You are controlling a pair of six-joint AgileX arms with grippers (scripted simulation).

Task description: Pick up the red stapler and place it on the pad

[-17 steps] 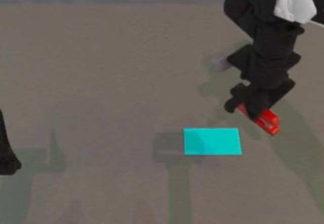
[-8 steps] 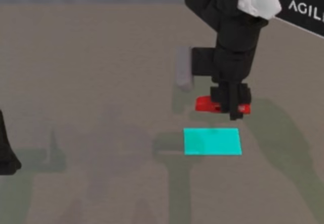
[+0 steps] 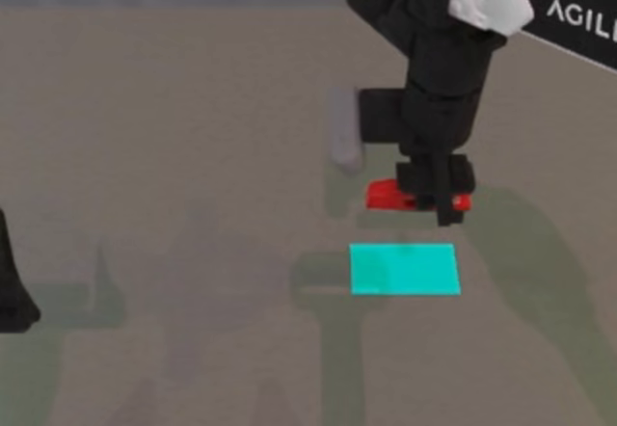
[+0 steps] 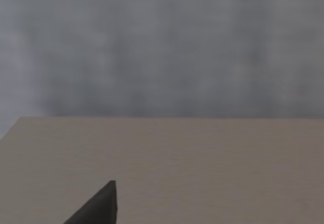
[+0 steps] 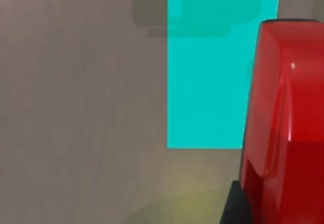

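Right gripper point(image 3: 436, 198) clamped across red stapler point(image 3: 388, 194), held above surface point(image 3: 174, 156), just behind far edge of pad point(image 3: 405, 269), not over it. Stapler: glossy bright red bar, rounded ends, lying crosswise. Pad: flat cyan rectangle, bare. Left arm parked at left edge; gripper state cannot tell.
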